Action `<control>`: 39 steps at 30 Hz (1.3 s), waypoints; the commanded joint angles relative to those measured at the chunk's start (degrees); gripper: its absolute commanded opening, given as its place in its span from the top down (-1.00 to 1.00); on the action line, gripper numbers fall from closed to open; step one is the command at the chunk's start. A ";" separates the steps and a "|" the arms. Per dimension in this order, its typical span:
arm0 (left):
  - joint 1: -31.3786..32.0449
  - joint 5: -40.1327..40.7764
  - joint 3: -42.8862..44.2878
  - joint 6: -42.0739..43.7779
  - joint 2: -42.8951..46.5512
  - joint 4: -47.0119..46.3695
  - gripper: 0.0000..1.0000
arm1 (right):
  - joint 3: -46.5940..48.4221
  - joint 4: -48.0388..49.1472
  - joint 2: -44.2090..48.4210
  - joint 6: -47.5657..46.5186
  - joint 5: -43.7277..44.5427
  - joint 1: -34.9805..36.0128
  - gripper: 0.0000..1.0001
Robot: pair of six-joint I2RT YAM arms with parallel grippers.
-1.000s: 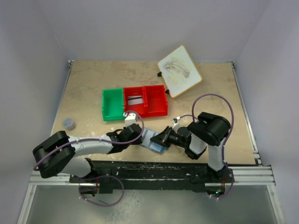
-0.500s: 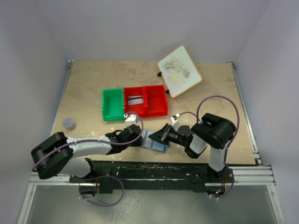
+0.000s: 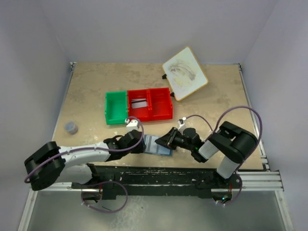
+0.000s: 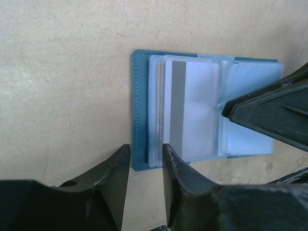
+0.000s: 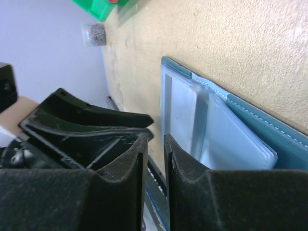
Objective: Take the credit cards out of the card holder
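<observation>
- Looking at the near middle of the table (image 3: 96, 91), the wallet (image 3: 158, 144) lies flat and open, right between the two grippers.
- A second ago it already lay open on the table, a little askew, with both grippers crowded onto it. Since then it's turned slightly, and the right arm (image 3: 236, 142) has swung its elbow out to the right.
- The left gripper (image 4: 144, 153) has its fingers a narrow gap apart, tips over a corner of the wallet, not clamped on anything I can see. Looks like it just let go.
- Same story for the right gripper (image 5: 153, 139): a slim gap with nothing in it. From the left wrist view, one of its fingers (image 4: 269, 108) reaches over the wallet's other panel; touching or just above, can't tell.
- The striped card (image 4: 190, 110), grey-white with a dark stripe, is still tucked in its clear sleeve (image 4: 155, 115) on the panel nearest the left fingers. I can't make out any other cards in there.
- There's a pale flat thing (image 3: 139, 102) in the left compartment of the red bin (image 3: 150, 117). Might be a card already out, but it's too small to say.
- My read: the opening part is done, but pulling this card hasn't started. Next someone has to pin the wallet and slide the card out of the sleeve.
</observation>
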State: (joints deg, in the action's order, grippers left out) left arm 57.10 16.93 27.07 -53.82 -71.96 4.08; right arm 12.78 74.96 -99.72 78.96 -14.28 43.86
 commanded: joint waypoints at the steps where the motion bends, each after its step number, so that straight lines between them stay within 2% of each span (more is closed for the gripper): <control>1: 0.29 4.49 2.26 2.62 7.04 5.47 0.30 | 4.02 -18.38 7.71 -6.19 2.87 -0.26 0.53; 3: 0.19 5.89 4.60 4.97 8.26 6.72 0.26 | 6.82 -27.99 10.15 -8.91 3.22 -0.26 0.51; 6: 0.13 5.95 9.05 8.98 7.10 8.01 0.25 | 9.34 -34.61 11.86 -10.77 3.58 -0.26 0.51; 11: -0.32 0.14 12.26 13.57 -1.21 6.46 0.32 | 9.37 -36.80 12.58 -9.53 4.96 -0.26 0.51; 17: -0.41 -4.11 10.19 11.85 -7.14 1.10 0.33 | 10.35 -38.44 11.82 -10.64 4.06 -0.26 0.46; 22: -0.41 -5.04 7.59 10.19 -9.18 -1.39 0.34 | 14.23 -38.69 7.36 -13.13 2.24 -0.26 0.45; 25: -0.43 -4.95 6.26 9.99 -9.25 -1.52 0.43 | 14.56 -35.97 5.18 -12.27 1.67 -0.26 0.50; 27: -0.41 -5.18 5.56 9.97 -8.90 -1.79 0.60 | 13.44 -33.31 4.92 -11.19 0.99 -0.26 0.58; 33: -0.41 -4.39 4.93 9.71 -8.08 -1.79 0.86 | 7.19 -18.16 6.56 -6.93 -2.09 -0.26 0.62; 36: -0.42 -2.29 5.09 9.66 -5.92 -1.41 0.87 | 7.03 -17.65 7.26 -6.96 -3.46 -0.26 0.55; 38: -0.44 -1.20 5.90 10.02 -4.78 -0.64 0.86 | 6.05 -15.54 8.08 -7.13 -3.36 -0.26 0.64; 39: -0.41 -0.67 6.40 9.98 -4.36 -0.04 0.86 | 5.47 -14.26 8.46 -7.01 -3.41 -0.26 0.74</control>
State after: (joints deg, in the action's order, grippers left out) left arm 56.64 14.37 32.88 -43.07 -78.76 3.31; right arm 19.31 52.12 -93.97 70.59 -14.00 42.85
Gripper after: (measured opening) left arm 0.070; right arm 0.193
